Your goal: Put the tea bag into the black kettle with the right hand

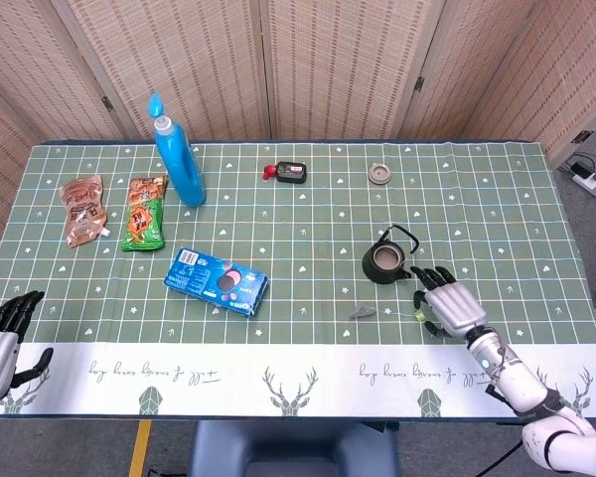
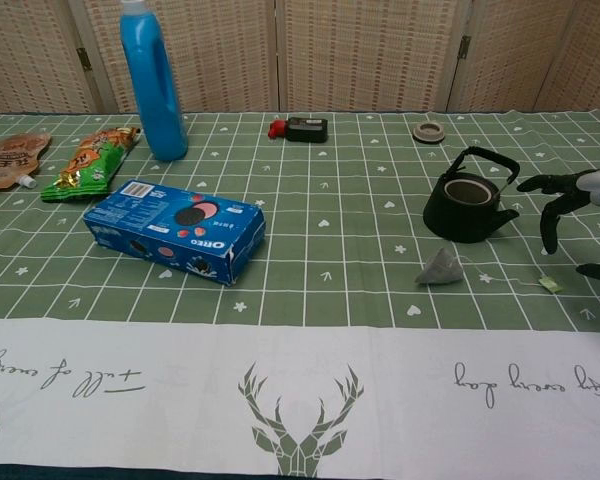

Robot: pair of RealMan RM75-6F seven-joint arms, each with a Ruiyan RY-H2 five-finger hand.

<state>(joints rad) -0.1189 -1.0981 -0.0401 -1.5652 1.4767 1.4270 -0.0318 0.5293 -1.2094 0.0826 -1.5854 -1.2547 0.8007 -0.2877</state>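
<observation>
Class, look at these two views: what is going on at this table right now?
A two-armed robot is going for the tea bag, which lies on the green cloth just in front of the black kettle. The kettle is open; its lid sits further back. The right hand hovers open beside the kettle, above the tea bag's string and tag, holding nothing. The left hand hovers open at the table's near-left edge. The tea bag is not yet picked up.

The blue cookie box (image 2: pixel 176 228) reads "OREO", upside down. The cloth (image 2: pixel 310 390) on the counter carries cursive script reading roughly "enjoy every day".
</observation>
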